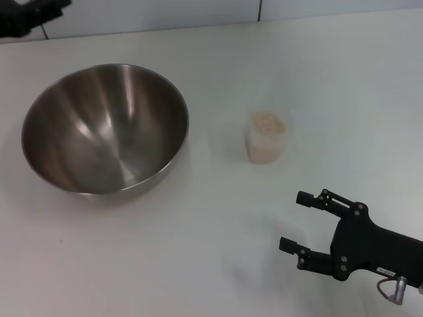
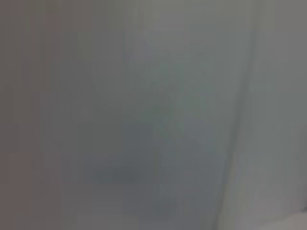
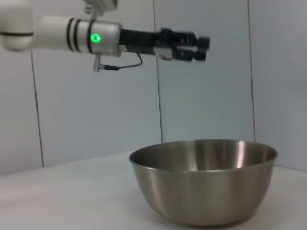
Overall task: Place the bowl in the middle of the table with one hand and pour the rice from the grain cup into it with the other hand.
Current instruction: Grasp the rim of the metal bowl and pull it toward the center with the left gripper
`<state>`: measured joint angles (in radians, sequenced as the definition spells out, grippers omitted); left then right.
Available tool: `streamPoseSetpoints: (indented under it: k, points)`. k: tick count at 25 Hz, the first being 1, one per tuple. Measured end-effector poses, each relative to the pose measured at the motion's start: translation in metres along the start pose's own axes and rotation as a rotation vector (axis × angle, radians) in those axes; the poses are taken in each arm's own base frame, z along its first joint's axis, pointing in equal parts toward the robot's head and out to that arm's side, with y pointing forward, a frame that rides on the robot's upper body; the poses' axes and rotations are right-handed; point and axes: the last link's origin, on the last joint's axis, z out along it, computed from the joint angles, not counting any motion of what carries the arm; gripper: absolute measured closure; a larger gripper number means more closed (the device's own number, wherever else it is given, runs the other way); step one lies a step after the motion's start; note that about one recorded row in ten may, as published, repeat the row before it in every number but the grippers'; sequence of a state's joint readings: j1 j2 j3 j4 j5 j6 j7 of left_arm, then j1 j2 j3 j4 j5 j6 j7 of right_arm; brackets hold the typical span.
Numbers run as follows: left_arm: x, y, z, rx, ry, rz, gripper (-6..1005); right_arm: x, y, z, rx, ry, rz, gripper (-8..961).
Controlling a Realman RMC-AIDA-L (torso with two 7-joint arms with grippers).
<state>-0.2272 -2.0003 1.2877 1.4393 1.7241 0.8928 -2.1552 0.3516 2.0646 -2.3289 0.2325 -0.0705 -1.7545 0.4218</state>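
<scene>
right gripper (image 1: 296, 221) sitting wide open, near cup (image 1: 266, 137) of rice (image 1: 268, 122) | bowl (image 1: 106, 128) standing left of cup on table (image 1: 198, 251) | left gripper (image 3: 201, 43) hanging above bowl, fingers unclear

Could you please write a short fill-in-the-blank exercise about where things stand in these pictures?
1. The bowl holds ____ rice.
2. The rice is inside the ____.
3. The right hand, low near the table's front, has its fingers ____.
4. The left hand hangs above the ____.

Missing words: no; grain cup; open; bowl
</scene>
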Motion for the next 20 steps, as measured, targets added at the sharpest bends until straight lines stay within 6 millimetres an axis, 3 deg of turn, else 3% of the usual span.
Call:
streamPoseSetpoints:
  k: [9, 20]
  points:
    - [-0.004, -0.017, 0.009, 0.14, -0.405, -0.011, 201, -0.001, -0.001, 0.0, 0.002, -0.006, -0.001, 138]
    - [-0.032, -0.023, 0.023, 0.12, -0.629, 0.036, 206, -0.001, 0.0, 0.0, 0.001, -0.006, -0.001, 138]
